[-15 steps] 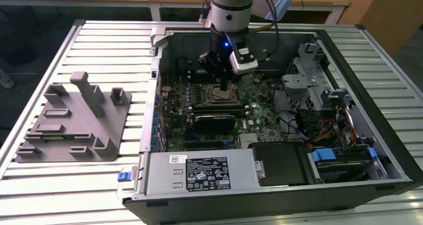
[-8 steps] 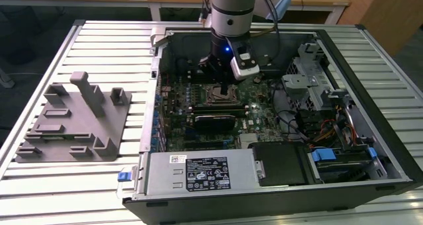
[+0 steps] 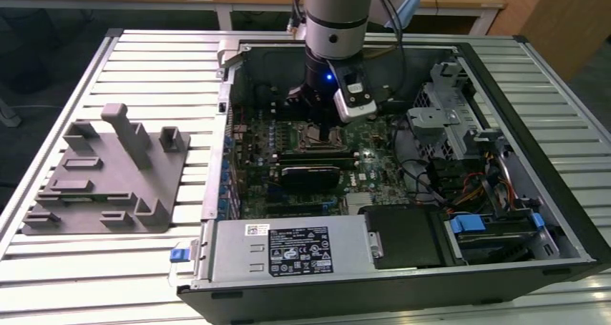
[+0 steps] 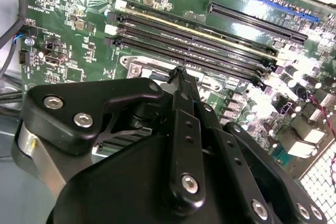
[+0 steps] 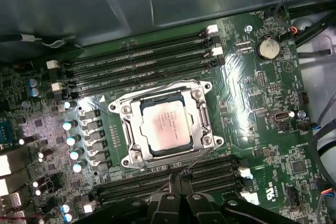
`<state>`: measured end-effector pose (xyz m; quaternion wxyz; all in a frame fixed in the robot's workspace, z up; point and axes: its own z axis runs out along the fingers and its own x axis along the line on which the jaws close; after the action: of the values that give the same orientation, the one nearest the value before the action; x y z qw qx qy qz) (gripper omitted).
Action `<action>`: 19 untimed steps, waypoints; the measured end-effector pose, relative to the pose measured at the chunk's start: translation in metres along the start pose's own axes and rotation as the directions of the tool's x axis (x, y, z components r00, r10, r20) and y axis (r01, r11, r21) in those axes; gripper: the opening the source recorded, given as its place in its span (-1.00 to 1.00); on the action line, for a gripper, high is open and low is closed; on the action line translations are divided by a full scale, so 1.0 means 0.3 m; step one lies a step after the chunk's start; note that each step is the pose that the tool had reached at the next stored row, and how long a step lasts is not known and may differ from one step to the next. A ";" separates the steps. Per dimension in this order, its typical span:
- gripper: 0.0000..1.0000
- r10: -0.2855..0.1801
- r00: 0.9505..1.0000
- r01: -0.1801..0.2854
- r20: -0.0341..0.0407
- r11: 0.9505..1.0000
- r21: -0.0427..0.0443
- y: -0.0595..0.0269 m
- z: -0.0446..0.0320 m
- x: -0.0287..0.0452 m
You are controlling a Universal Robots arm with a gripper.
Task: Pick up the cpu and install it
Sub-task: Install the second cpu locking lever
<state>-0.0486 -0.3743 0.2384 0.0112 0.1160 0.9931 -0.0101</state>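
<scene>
Gripper: black linkage gripper (image 4: 181,74) on the arm, hanging inside the open computer case (image 3: 534,167); in the second wrist view the fingers (image 4: 185,85) meet at a narrow tip, drawn together on nothing.
Cpu: small square chip with silvery top (image 5: 164,128), lying flat in the socket (image 5: 166,124) on the motherboard (image 5: 247,108); seated squarely within the metal frame, not held.
Cpu relative to fingers: in the first wrist view the fingertips (image 5: 178,173) stand just beside the socket frame's edge, apart from the chip, over the nearer bank of memory slots (image 5: 173,179).
Socket surrounds: metal frame with a screw at each corner; black memory slots on two opposite sides, one in the nearer bank holding a memory module; a row of capacitors (image 5: 73,140) along a third side; bare green board on the fourth.
Open room: space above the socket is free; the case walls rise around the board; drive cage and cable bundle (image 3: 448,135) crowd the exterior view's right.
Power supply: grey box with label (image 3: 286,250) along the case's near edge in the exterior view.
Tray: large grey plastic tray with upright posts (image 3: 105,175), on the slatted desk (image 3: 153,60), well apart from the case at the exterior view's left.
</scene>
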 end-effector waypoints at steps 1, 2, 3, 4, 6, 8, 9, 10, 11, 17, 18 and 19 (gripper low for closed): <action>-0.79 -0.002 1.000 0.002 0.000 1.000 -0.002 -0.002 0.002 0.000; -0.79 -0.005 1.000 0.005 -0.001 1.000 -0.004 -0.003 0.005 -0.001; -0.79 -0.009 1.000 0.009 -0.001 1.000 -0.005 -0.004 0.008 -0.001; -0.79 -0.014 1.000 0.014 -0.001 1.000 -0.007 -0.005 0.011 -0.001; -0.79 -0.025 1.000 0.025 -0.002 1.000 -0.011 -0.007 0.016 0.000; -0.79 -0.036 0.999 0.036 -0.002 0.999 -0.014 -0.010 0.022 0.002; -0.79 -0.040 0.999 0.040 -0.002 0.999 -0.015 -0.013 0.025 0.004; -0.79 -0.043 0.999 0.043 -0.003 0.999 -0.016 -0.016 0.027 0.006; -0.79 -0.047 0.999 0.047 -0.003 0.999 -0.017 -0.019 0.030 0.010; -0.79 -0.077 0.997 0.077 -0.004 0.997 -0.029 -0.032 0.047 0.033; -0.79 -0.083 0.997 0.083 -0.004 0.996 -0.031 -0.034 0.050 0.038; -0.79 -0.089 0.996 0.089 -0.004 0.996 -0.033 -0.036 0.053 0.042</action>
<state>-0.0629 -0.3821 0.2224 0.0098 0.0714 0.9974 0.0058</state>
